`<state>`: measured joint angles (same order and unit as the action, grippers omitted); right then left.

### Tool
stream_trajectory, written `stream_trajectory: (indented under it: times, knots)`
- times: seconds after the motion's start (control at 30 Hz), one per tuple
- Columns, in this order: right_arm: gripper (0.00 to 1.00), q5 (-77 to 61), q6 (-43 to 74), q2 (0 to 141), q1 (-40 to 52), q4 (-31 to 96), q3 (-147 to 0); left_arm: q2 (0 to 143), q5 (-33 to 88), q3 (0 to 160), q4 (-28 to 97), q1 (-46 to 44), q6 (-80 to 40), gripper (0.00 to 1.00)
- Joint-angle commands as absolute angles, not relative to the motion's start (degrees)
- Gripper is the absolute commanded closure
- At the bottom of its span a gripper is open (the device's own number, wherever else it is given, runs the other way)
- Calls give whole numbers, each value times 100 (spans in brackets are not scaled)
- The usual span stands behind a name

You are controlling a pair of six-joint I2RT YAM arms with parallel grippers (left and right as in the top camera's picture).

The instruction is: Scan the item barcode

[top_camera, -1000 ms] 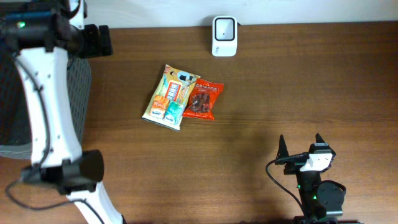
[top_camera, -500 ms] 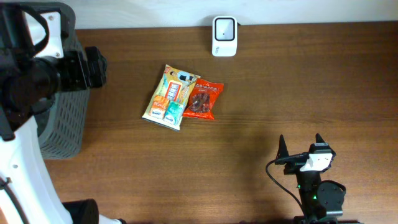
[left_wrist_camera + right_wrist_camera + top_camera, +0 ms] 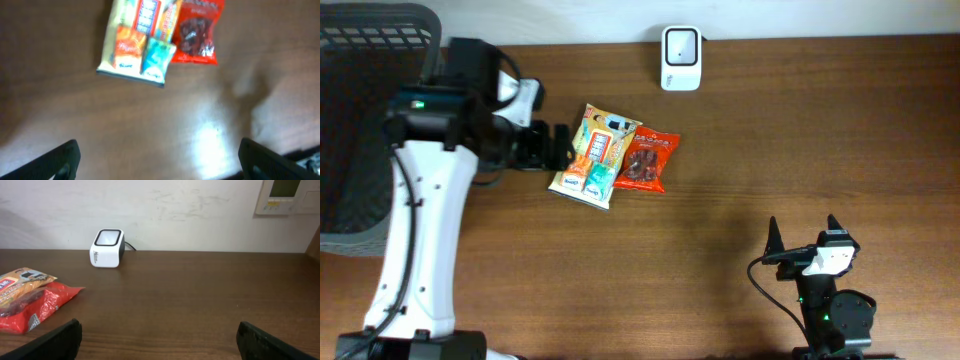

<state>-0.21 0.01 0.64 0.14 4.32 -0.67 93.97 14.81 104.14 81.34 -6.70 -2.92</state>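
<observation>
A yellow multi-colour snack pack (image 3: pixel 595 155) lies flat on the wooden table, and a red bag (image 3: pixel 646 160) overlaps its right edge. The white barcode scanner (image 3: pixel 680 45) stands at the table's far edge. My left gripper (image 3: pixel 558 147) is open just left of the yellow pack, above the table. In the left wrist view the yellow pack (image 3: pixel 137 42) and red bag (image 3: pixel 197 32) lie ahead of the open left gripper (image 3: pixel 162 162), which holds nothing. My right gripper (image 3: pixel 803 228) rests open near the front right. Its camera shows the scanner (image 3: pixel 107 247) and red bag (image 3: pixel 35 307) beyond the right gripper (image 3: pixel 160 340).
A dark mesh basket (image 3: pixel 360 110) stands at the left end of the table, partly behind the left arm. A cable runs from the scanner toward the wall (image 3: pixel 200 210). Bare table (image 3: pixel 790 130) lies between the packs and the right gripper.
The left arm has swung from over the basket at the far left toward the middle and now points at the yellow pack. The right arm and both packs have not moved.
</observation>
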Motion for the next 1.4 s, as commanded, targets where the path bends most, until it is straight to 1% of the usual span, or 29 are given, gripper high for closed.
stream_trajectory:
  times: [0.0,0.1,0.2,0.33,0.4,0.47,0.57,0.63,0.7,0.73,0.8,0.87,0.9,1.0,1.07,1.13,1.2,1.27,1.3,1.33,1.37]
  knots:
    - [2,-64,82,36,-5,375,-32,9343,1564,9824,7601,-1048,-342,1]
    - [2,-888,471,36,-5,64,-32,9354,1564,9627,7408,-1227,-340,1]
    - [1,-2027,1055,36,-8,-668,-32,9393,1520,9566,7332,-1358,-340,1]
    - [2,-2840,2477,36,-8,-1767,-32,9432,1216,9566,7240,-1374,-340,1]
    - [2,-2847,2908,36,-8,-2171,-32,9463,980,9566,7244,-1374,-340,1]
    - [2,-2821,2954,36,-8,-2558,-32,9487,915,9566,7249,-1374,-340,1]
    - [2,-2766,3402,36,-8,-3649,-32,9494,893,9566,7236,-1372,-342,1]
    - [2,-2349,3815,36,-8,-4357,-54,9494,753,9566,7175,-1372,-342,1]
    - [2,-1767,4167,36,-8,-4617,-222,9494,746,9566,7091,-1372,-342,1]
    - [2,-1640,4160,36,-8,-4615,-368,9494,746,9566,7067,-1372,-342,1]
    - [2,-1570,3879,67,-8,-4445,-746,9494,746,9566,7057,-1372,-342,1]
    - [2,-1601,3308,191,-8,-4018,-1295,9498,746,9566,7057,-1372,-342,1]
    - [2,-1599,2928,349,-8,-3385,-1778,9500,744,9566,7057,-1372,-342,1]
    - [2,-1601,1780,1170,-8,-569,-3444,9542,746,9566,7050,-1372,-342,1]
    - [2,-1605,1063,2178,-8,1518,-4753,9583,744,9566,7052,-1372,-342,1]
    - [2,-1758,985,3015,-8,2681,-5592,9616,746,9566,7050,-1372,-342,1]
    - [2,-2523,1011,3813,-5,3142,-6171,9647,746,9566,7050,-1372,-344,1]
    - [2,-3903,1162,4528,-5,3275,-6484,9679,746,9566,7050,-1372,-346,1]
    - [1,-4746,1168,4950,-3,3203,-6517,9688,746,9566,7050,-1372,-346,1]
    - [2,-5260,1278,5310,10,2950,-6517,9703,742,9566,7050,-1372,-346,1]
    - [2,-5470,1393,5680,40,2764,-6517,9708,707,9566,7052,-1372,-357,1]
